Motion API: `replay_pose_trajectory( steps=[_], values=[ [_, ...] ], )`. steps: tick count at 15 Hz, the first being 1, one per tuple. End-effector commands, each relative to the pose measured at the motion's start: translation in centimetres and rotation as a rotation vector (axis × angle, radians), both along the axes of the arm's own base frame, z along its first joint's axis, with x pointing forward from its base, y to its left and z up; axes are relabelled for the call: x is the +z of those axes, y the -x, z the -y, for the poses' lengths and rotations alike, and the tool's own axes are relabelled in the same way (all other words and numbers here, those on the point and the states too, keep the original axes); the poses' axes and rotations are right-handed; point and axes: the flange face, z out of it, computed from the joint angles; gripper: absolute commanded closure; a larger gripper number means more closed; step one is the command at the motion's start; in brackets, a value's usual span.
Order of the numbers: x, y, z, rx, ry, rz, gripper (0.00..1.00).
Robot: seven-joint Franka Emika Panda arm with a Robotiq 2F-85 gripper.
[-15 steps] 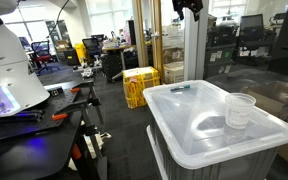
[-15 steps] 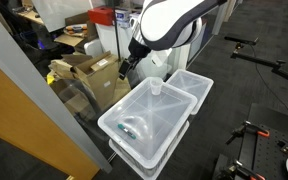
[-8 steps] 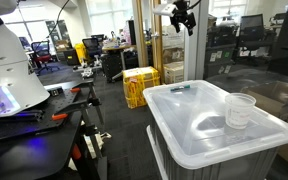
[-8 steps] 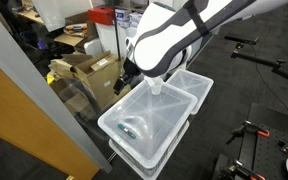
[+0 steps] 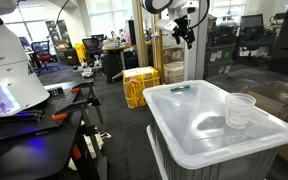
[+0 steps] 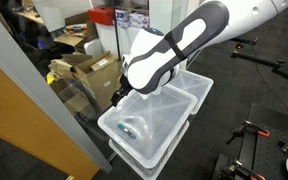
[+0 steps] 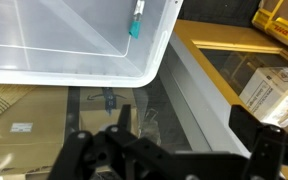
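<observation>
My gripper [image 5: 188,29] hangs spread and empty beyond the bin lid [image 7: 54,45], whose ridged top keeps the marker [image 7: 136,22] resting near its rim

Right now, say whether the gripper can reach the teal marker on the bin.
Probably yes: the open gripper hangs high by the end of the bin where the marker lies bare; the cup stands well apart.

Count taken. Translucent bins [image 6: 162,118]: two, side by side in an exterior view. Clear cups [image 5: 240,110]: one, at 3 o'clock on the bin top. Teal-capped markers [image 5: 181,88]: one, at 12 o'clock.
</observation>
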Motion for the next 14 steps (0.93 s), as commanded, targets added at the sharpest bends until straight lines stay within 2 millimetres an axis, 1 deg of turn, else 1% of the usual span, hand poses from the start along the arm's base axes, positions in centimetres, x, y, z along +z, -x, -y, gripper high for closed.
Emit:
replay_pose_trajectory(
  steps=[1,8,14],
  values=[
    [-1.9,-2.0,-0.9,-0.021,-0.021,0.003,0.00],
    [-6.2,-3.7,-2.1,0.002,-0.023,-0.031,0.00],
    [-8.8,-4.7,-2.9,-0.027,-0.033,-0.082,0.00]
  ],
)
